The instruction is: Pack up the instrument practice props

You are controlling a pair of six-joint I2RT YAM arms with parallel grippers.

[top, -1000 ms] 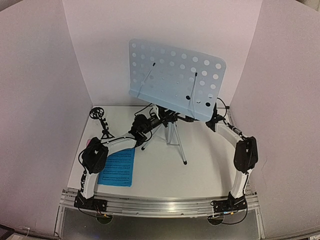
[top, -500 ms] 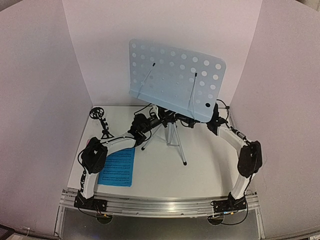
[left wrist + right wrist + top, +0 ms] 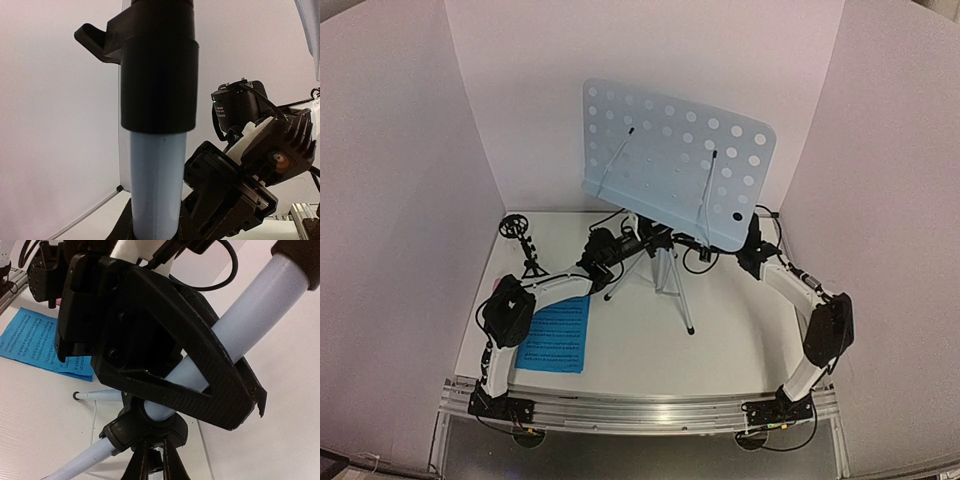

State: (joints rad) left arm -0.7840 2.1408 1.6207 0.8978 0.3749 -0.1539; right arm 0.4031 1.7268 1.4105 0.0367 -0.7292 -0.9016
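The music stand with its perforated pale-blue desk [image 3: 680, 160] stands on silver tripod legs [image 3: 675, 290] at mid-table. My left gripper [image 3: 642, 241] is shut on its pale-blue pole [image 3: 155, 185] just under a black collar [image 3: 157, 65]. My right gripper [image 3: 698, 250] comes in under the desk; its fingers [image 3: 142, 462] stand close together at the black tripod hub [image 3: 145, 430]. The left gripper's finger [image 3: 200, 375] crosses the pole [image 3: 260, 305]. Blue music sheets [image 3: 555, 335] lie at front left. The black mic stand [image 3: 525, 250] stands at back left. A pink tip of the microphone [image 3: 506, 283] shows beside the left arm.
White walls close the table on the left, back and right. An aluminium rail [image 3: 640, 410] runs along the near edge. The blue sheets also show in the right wrist view [image 3: 35, 337], beside a tripod leg [image 3: 97, 396].
The right arm's elbow has swung out to the right and its wrist has drawn back a little. The stand's desk has shifted slightly right. The left arm has held still.
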